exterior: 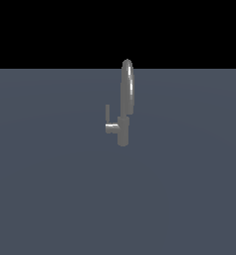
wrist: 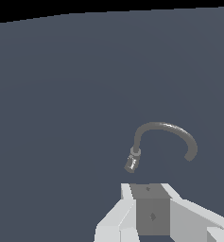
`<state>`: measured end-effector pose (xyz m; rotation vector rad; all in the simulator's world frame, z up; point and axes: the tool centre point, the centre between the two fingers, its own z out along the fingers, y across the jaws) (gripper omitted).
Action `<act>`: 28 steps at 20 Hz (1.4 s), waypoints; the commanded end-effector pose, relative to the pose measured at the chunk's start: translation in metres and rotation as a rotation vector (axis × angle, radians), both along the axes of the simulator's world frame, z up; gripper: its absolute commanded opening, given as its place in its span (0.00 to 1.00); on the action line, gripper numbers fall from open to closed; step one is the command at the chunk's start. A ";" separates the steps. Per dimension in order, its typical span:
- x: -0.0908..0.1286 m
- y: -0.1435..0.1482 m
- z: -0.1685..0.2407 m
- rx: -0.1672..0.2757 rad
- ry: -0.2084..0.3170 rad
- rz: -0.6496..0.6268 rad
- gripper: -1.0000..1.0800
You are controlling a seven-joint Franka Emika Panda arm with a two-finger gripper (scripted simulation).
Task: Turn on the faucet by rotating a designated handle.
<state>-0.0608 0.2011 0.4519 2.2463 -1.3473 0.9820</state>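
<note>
Faucet (exterior: 124, 107) stands alone on the plain grey table (exterior: 50, 199), roughly mid-surface and nearer the far edge than the near one. Short upright post, tall narrow loop spout above it, seen edge-on in the exterior view.

Handle (exterior: 109, 124): a stub leaving the post toward the exterior view's left, ending in a slim bar turned upward. Nothing touches it.

The arm does not appear in the exterior view. In the wrist view the white and grey body of the tool (wrist: 149, 212) fills the near foreground, with the faucet (wrist: 163, 139) beyond it, its spout reading as an open arc. A small bright piece (wrist: 131, 163) at the arc's lower end is probably the post and handle foreshortened; too small to separate.

Tool state: cannot tell. The fingertips are not clearly shown, so whether they are spread or pressed together is undecided. It holds nothing visible and is well apart from the faucet.

Step in hand, as judged: approach; no contact yet, handle apparently unturned.

Next move calls for closing on the handle's bar, not the spout, then pushing it around the stub's axis.
</note>
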 end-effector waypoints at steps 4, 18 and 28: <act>0.045 -0.025 -0.072 -0.013 -0.001 -0.123 0.00; 0.104 -0.134 -0.252 -0.011 0.030 -0.422 0.00; 0.106 -0.166 -0.294 -0.005 0.040 -0.497 0.00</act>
